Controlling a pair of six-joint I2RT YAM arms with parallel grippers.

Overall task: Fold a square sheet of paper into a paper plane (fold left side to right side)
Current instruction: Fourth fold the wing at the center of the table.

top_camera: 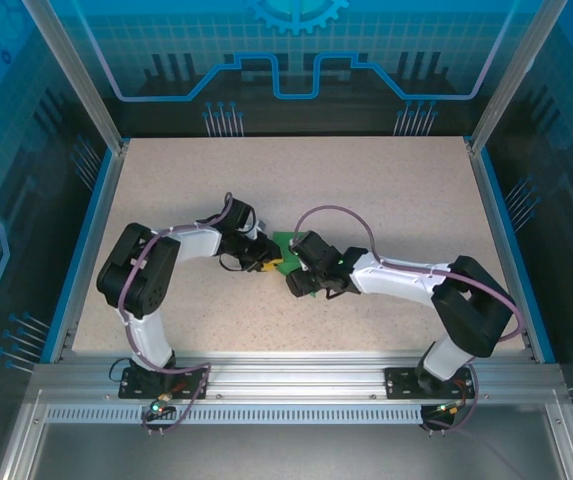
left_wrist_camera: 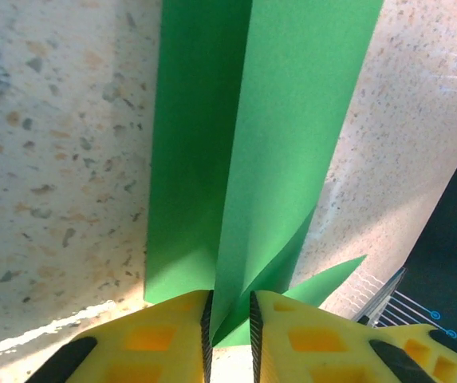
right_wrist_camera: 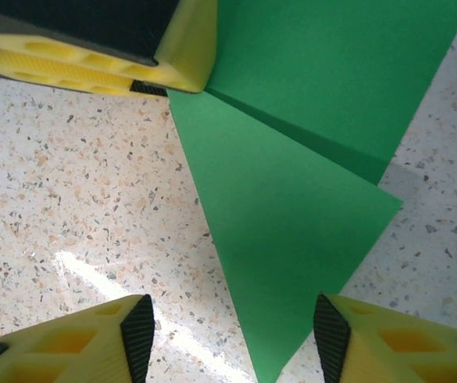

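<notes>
Left wrist, L gripper (left_wrist_camera: 230,313) pinching green paper (left_wrist_camera: 269,120)

Matt, smooth green paper (left_wrist_camera: 276,120); speckled, slightly glossy table (left_wrist_camera: 61,159); yellow ribbed plastic fingers (left_wrist_camera: 156,343)

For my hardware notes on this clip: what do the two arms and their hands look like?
Both arms, left arm and right arm, have white links between bulky black joints, with a thin purplish cable looping along each. The left hand and right hand carry yellow webbed fingers with black pads.
</notes>
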